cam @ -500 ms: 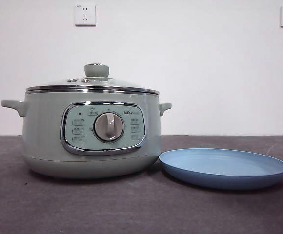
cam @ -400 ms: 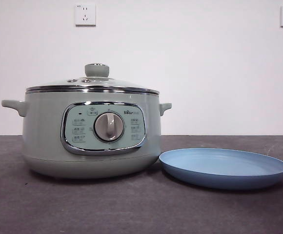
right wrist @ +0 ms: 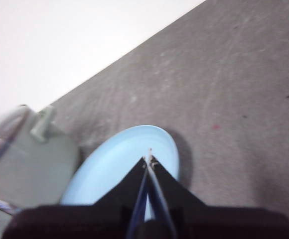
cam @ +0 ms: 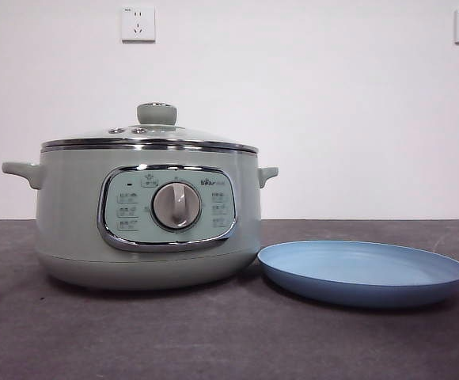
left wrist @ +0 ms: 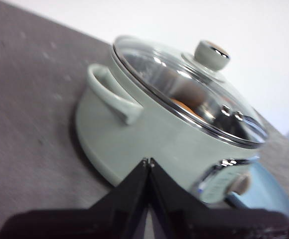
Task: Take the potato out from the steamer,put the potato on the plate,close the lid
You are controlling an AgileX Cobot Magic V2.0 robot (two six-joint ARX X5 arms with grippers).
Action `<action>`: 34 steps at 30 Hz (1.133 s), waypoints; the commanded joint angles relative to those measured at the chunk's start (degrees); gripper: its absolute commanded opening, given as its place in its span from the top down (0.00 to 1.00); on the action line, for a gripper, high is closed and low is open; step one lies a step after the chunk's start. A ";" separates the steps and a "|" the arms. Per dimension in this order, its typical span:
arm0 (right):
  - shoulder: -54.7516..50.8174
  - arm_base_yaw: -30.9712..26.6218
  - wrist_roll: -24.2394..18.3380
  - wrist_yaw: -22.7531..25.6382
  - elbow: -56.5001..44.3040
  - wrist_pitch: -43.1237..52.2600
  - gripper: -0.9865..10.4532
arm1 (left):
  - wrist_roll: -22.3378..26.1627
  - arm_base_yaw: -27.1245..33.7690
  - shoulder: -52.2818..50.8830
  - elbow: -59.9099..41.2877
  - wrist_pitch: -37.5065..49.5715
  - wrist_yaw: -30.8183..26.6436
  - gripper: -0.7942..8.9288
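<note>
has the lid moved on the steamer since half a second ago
No. In the front view the lid sits on the steamer rim as before, its knob in line below the wall socket.

Work surface: dark grey table (cam: 214,340), matte, faintly scuffed and speckled. Two items rest directly on it. The steamer (cam: 146,214) stands upright with its dial panel facing the front view. The plate (cam: 362,273) lies flat just beside the steamer, its rim close against the steamer's base.
</note>
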 commanded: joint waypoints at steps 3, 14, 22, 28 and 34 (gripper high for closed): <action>3.08 0.11 1.22 -1.31 7.43 1.07 0.92 | -1.42 0.15 0.35 7.30 -3.58 0.57 0.92; 18.14 0.13 -6.91 -3.61 29.18 0.96 0.92 | 4.02 0.15 10.43 25.57 -6.64 0.76 0.92; 30.03 1.51 -16.59 -8.63 48.52 -5.11 0.92 | 13.33 0.15 24.90 42.05 -13.11 5.99 0.93; 38.42 3.98 -25.31 -9.94 62.86 -15.78 0.92 | 19.74 0.04 35.34 54.97 -18.43 9.42 0.93; 48.37 6.75 -31.63 -15.30 77.07 -28.09 0.92 | 23.93 -0.39 44.85 68.37 -25.73 10.78 0.93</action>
